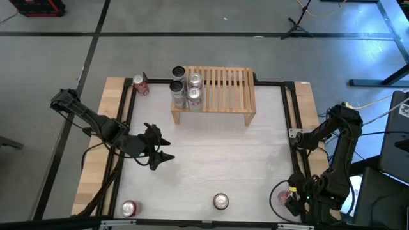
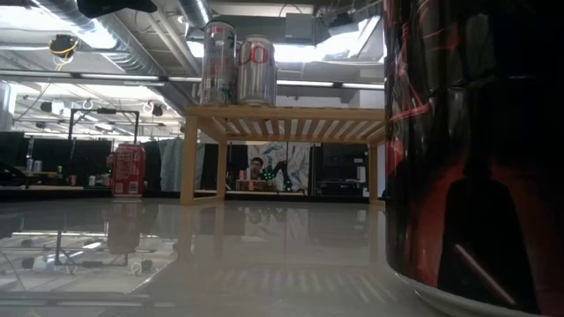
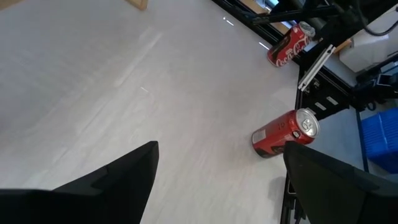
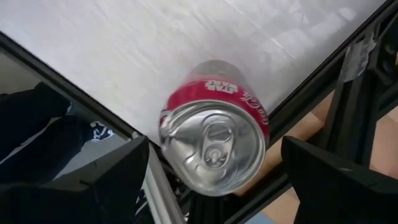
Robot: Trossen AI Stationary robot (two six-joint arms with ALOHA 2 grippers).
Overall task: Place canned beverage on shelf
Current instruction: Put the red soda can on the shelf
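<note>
While the high view partly hides it, the right pincer [image 4: 211, 180], spread, frames a red can [image 4: 214, 146].

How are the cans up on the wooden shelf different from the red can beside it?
The cans on the shelf are silver; the red can is red. They stand on the shelf's slats, several bunched at one end, while the red can stands alone on the table. All stand upright.
</note>
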